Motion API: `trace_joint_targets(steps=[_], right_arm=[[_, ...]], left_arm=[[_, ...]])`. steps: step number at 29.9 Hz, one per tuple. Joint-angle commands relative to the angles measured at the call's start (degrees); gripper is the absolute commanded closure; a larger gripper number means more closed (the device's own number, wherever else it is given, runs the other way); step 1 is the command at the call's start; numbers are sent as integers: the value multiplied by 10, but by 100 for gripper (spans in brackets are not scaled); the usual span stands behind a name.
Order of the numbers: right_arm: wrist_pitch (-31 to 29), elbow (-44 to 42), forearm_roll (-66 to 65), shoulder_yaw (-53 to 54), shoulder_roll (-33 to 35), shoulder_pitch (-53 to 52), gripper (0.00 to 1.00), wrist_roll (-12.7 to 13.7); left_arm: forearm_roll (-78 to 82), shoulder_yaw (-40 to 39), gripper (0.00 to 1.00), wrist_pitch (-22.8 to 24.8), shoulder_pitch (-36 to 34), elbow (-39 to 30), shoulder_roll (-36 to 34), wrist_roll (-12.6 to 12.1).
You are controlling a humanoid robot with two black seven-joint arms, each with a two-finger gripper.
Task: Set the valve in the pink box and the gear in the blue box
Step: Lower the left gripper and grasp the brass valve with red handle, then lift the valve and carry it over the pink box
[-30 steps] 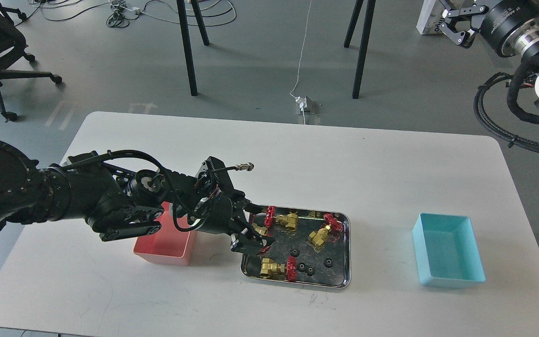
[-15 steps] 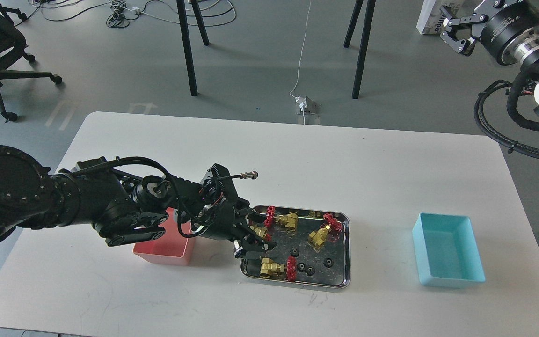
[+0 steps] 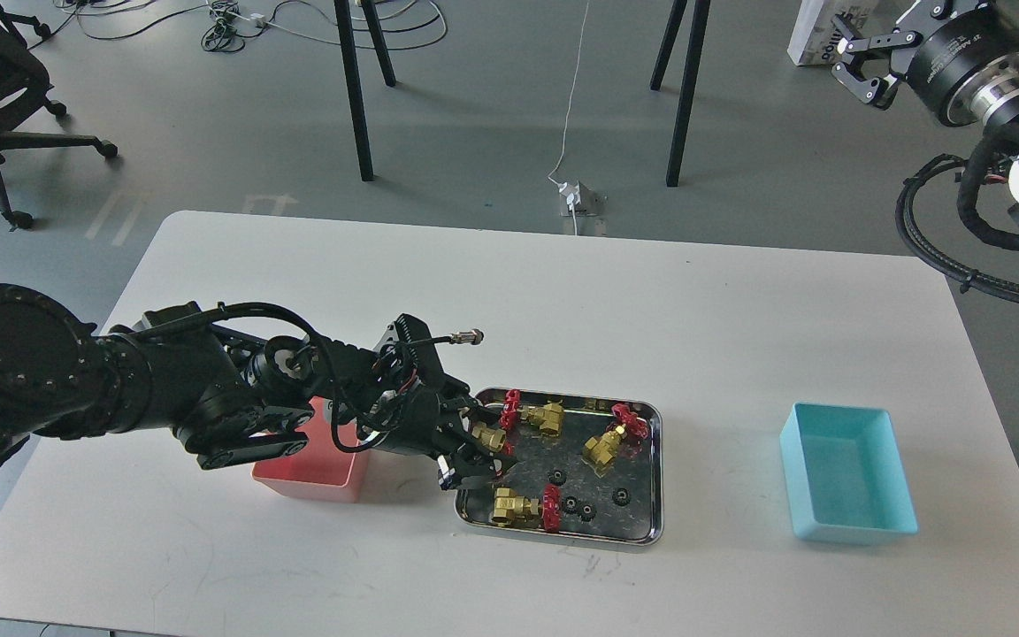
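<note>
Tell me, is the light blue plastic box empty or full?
Empty: the light blue plastic box shows only its bare floor, and the tiny black gears lie in the steel tray.

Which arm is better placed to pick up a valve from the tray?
Left: its gripper hangs over the tray's left end around a valve. The right gripper is raised far off the table.

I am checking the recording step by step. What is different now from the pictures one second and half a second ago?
The left gripper has narrowed its fingers around the valve at the steel tray's left end; whether it grips yet is unclear. The right gripper, raised off the table, shifted slightly. The other valves, the gears, the pink box and the blue box stayed put.
</note>
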State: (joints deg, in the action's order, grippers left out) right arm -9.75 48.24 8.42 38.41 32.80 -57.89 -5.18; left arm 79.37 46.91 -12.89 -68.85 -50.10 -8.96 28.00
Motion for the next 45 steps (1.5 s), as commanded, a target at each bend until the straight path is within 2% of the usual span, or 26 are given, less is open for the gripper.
trace_joint_targets(steps=[1, 13, 23, 37, 45], right_arm=[[0, 0, 0, 0, 0, 2, 0, 0], [1, -1, -1, 0, 0, 4, 0, 0], [1, -1, -1, 1, 0, 4, 0, -1], [1, -2, 0, 1, 0, 4, 0, 0], [1, -2, 0, 5, -1, 3, 0, -2]], left_arm=[[0, 0, 44, 0, 0, 0, 0, 0], [0, -1, 59, -14, -1, 0, -1, 0], [0, -2, 67, -20, -1, 0, -3, 0], [-2, -10, 70, -20, -11, -11, -19, 0], [-3, -27, 70, -19, -35, -48, -63, 0]])
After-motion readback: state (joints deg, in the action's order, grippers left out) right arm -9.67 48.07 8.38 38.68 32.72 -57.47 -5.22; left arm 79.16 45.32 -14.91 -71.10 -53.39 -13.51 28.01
